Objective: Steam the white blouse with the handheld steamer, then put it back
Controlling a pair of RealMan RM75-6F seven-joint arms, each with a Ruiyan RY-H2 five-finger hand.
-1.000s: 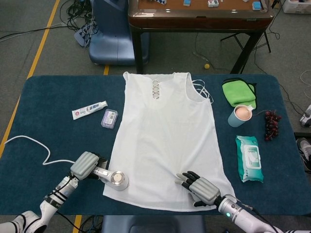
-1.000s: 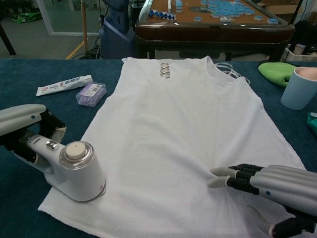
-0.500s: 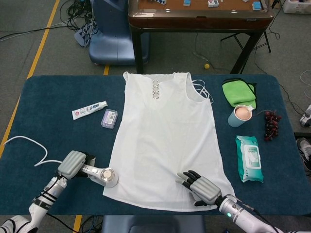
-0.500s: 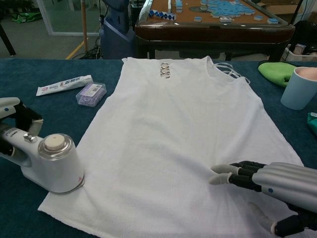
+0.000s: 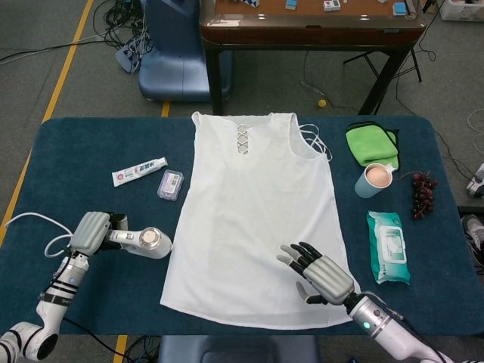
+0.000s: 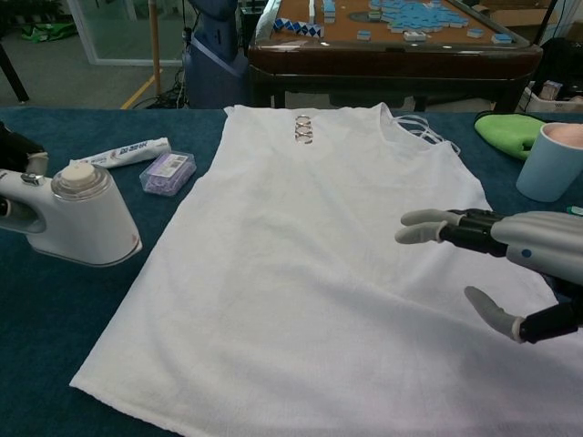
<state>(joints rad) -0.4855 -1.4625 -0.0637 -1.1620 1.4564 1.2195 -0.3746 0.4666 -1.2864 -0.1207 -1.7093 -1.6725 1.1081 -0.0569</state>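
The white blouse (image 5: 255, 219) (image 6: 310, 264) lies flat on the blue table, neckline at the far side. My left hand (image 5: 92, 232) grips the handle of the white handheld steamer (image 5: 148, 243) (image 6: 80, 218), which now is held in the air just left of the blouse, off its edge. The steamer's white cord (image 5: 34, 220) loops off to the left. My right hand (image 5: 321, 272) (image 6: 510, 259) hovers above the blouse's lower right part, fingers spread, holding nothing.
A toothpaste tube (image 5: 139, 171) and a small purple box (image 5: 170, 184) lie left of the blouse. On the right are a green cloth (image 5: 371, 143), a cup (image 5: 374, 180), grapes (image 5: 423, 193) and a wipes pack (image 5: 388, 246). A wooden table (image 5: 310, 23) stands behind.
My left hand has carried the steamer off the blouse's lower left corner, leftward and away from the front edge. My right hand has lifted off the fabric.
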